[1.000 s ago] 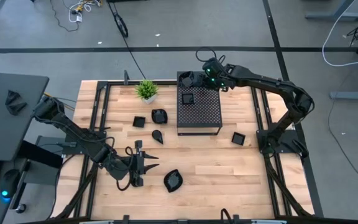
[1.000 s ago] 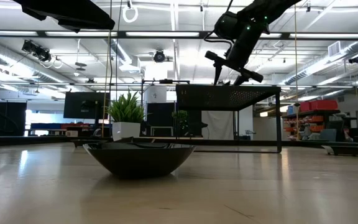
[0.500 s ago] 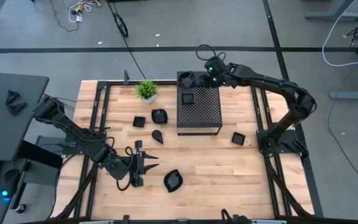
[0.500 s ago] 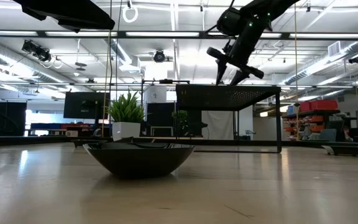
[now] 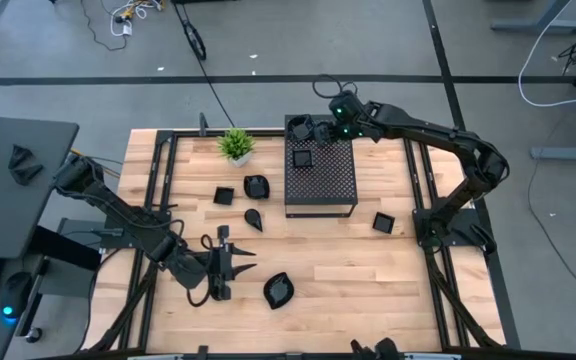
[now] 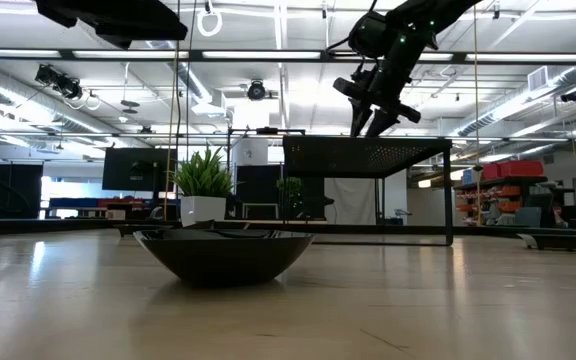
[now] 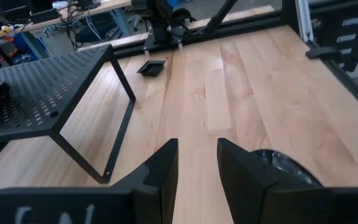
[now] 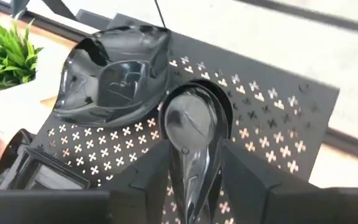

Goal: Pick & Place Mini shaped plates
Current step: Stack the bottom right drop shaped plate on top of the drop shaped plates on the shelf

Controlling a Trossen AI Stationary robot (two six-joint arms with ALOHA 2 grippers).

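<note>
right gripper: your right gripper (image 5: 320,127) hangs over the far-left corner of the perforated box (image 5: 321,178), about 12 o'clock on the table (image 5: 368,260). In the right wrist view a teardrop plate (image 8: 193,134) sits between the fingers (image 8: 261,183), narrow tail toward the wrist. You're closing it on that plate.

teardrop plate vs gripper: inside the jaws, above the box top; can't tell if it touches the box.

rounded plate: a rounded plate (image 8: 117,71) lies on the box top just beyond the teardrop one, at the far-left corner, edges nearly touching it.

square plate on box: a square plate (image 5: 303,158) sits on the box top, at 7 o'clock from your right gripper, near but apart.

left gripper: your left gripper (image 5: 230,262) waits high at about 7 o'clock on the table. Fingers (image 7: 164,168) part-open with bare wood between them, gripping nothing.

leaf plate: a leaf plate (image 5: 279,290) lies at 4 o'clock of the left gripper, just beside it.

other plates on table: a second square (image 5: 224,195), a rounded one (image 5: 256,186) and a small teardrop (image 5: 254,218) sit left of the box; a third square (image 5: 383,222) at its 4 o'clock.

plant: a potted plant (image 5: 236,146) at 11 o'clock, left of the box.
</note>
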